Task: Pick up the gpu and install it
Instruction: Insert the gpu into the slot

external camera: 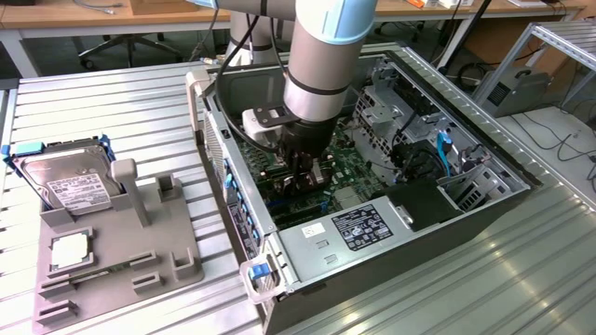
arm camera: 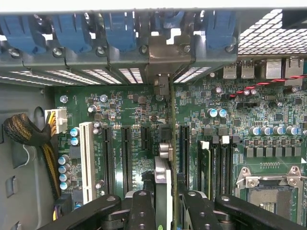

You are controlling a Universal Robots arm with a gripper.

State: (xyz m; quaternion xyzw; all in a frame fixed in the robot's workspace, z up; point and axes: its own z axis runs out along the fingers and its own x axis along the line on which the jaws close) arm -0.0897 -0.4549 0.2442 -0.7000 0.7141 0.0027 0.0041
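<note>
Ribbed metal makes up the desk you are working on, and the open computer case lies on its side across it, taking up the exterior view's right half so the motherboard faces up and can be reached from above. On the exterior view's left sits a grey parts holder, with a silver hard drive standing in it at the far end; its upright posts keep parts on edge, presumably so they can be gripped from above.

Your arm reaches straight down into the case. The end effector is closed on the gpu, its two black fingers pinching the thin card from either side. You hold the card edge-on and upright, which suits pushing it down into a slot.

In the wrist view, the gpu runs away from the fingers toward the rear wall of the case, its metal bracket standing at the row of blue slot clips. It lies between the black expansion slots, in line with them. Whether its edge connector is fully seated you cannot tell from here.
</note>
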